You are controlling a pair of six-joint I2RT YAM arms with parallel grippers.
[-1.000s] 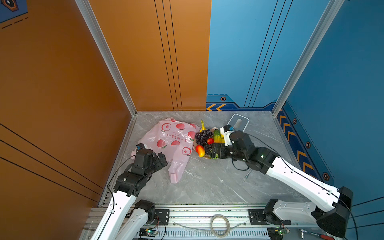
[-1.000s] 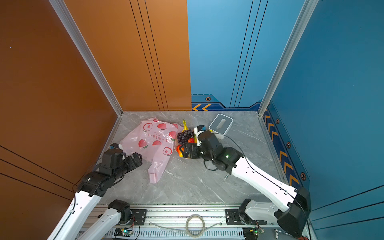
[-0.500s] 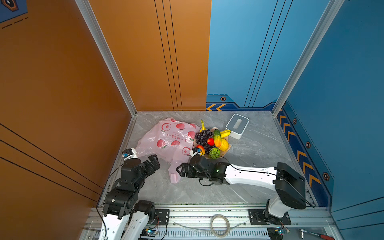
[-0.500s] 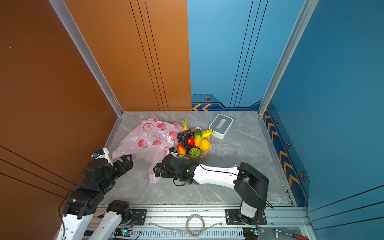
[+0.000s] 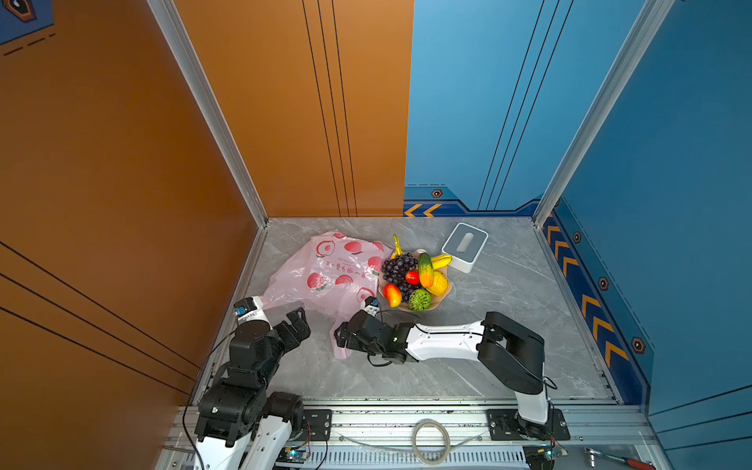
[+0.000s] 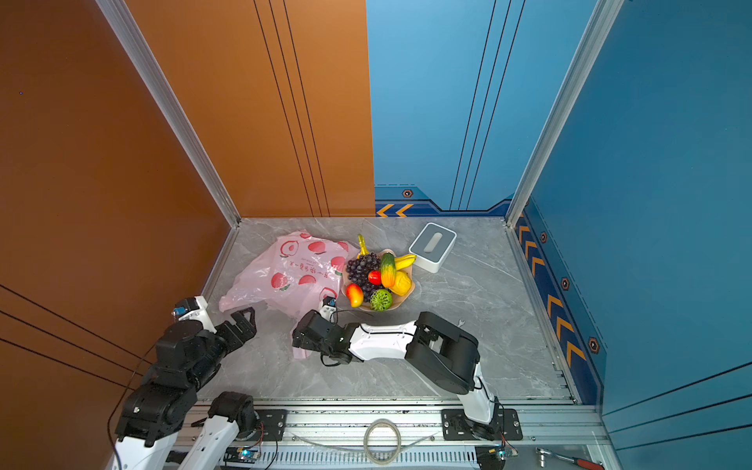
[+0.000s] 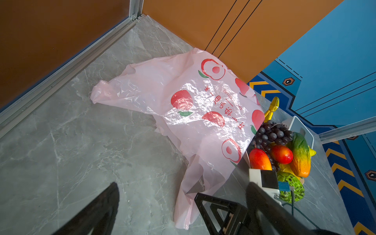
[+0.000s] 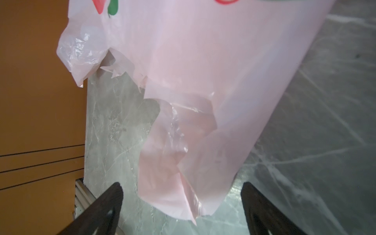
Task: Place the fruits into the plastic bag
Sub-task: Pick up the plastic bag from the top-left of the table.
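The pale-pink plastic bag (image 5: 333, 268) (image 6: 293, 268) (image 7: 193, 105) lies flat and crumpled on the grey table. Right of it the fruits are heaped together: grapes (image 5: 396, 266), mango (image 5: 392, 294), tomato (image 5: 412, 277), papaya (image 5: 425, 269), lemon (image 5: 437, 283), a green bumpy fruit (image 5: 420, 299) and bananas (image 5: 441, 260). My right gripper (image 5: 339, 335) (image 8: 181, 184) sits low and open, its fingers either side of the bag's (image 8: 203, 81) near handle end. My left gripper (image 5: 299, 321) (image 7: 182, 185) stands open and holds nothing, near the bag's near-left edge.
The fruits sit on a beige wavy plate (image 5: 445, 293). A white-grey box (image 5: 464, 246) stands behind it at the back right. Orange and blue walls close in three sides, and an aluminium rail (image 5: 407, 411) runs along the front.
My right arm has swung from over the fruit plate down to the bag's near handle end. My left arm has drawn back a little toward the front; both grippers remain open.
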